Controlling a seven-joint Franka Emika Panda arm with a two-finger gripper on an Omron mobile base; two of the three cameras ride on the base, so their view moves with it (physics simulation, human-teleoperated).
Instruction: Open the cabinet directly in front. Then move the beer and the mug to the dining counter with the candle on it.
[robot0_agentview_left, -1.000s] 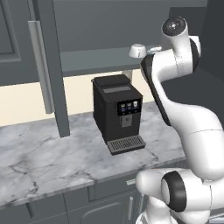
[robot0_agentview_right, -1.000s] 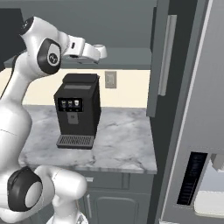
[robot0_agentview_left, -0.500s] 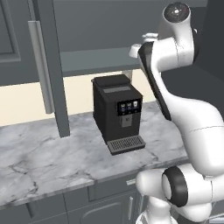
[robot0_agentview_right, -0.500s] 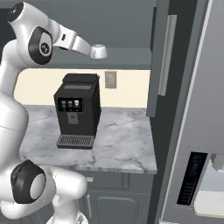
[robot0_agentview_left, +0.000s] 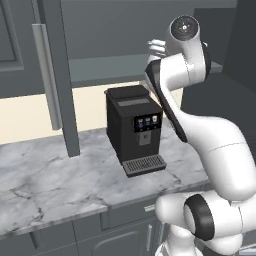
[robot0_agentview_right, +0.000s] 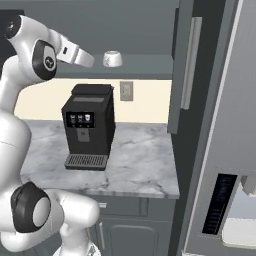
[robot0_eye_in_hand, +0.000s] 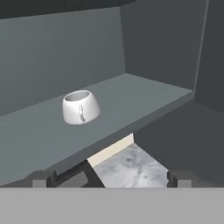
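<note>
Marble worktop (robot0_agentview_right: 135, 165), black coffee machine (robot0_agentview_right: 87, 125) below mug (robot0_agentview_right: 112, 58)

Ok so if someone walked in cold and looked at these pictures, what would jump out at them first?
Probably the big white arm rearing up over the marble worktop, its open hand level with the shelf of the open cabinet. Next, the lone white mug on that grey shelf, just ahead of the hand. Then the black coffee machine on the worktop below.

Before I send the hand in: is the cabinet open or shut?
Open. Both cabinet doors are swung out, baring the shelf with the mug on it.
</note>
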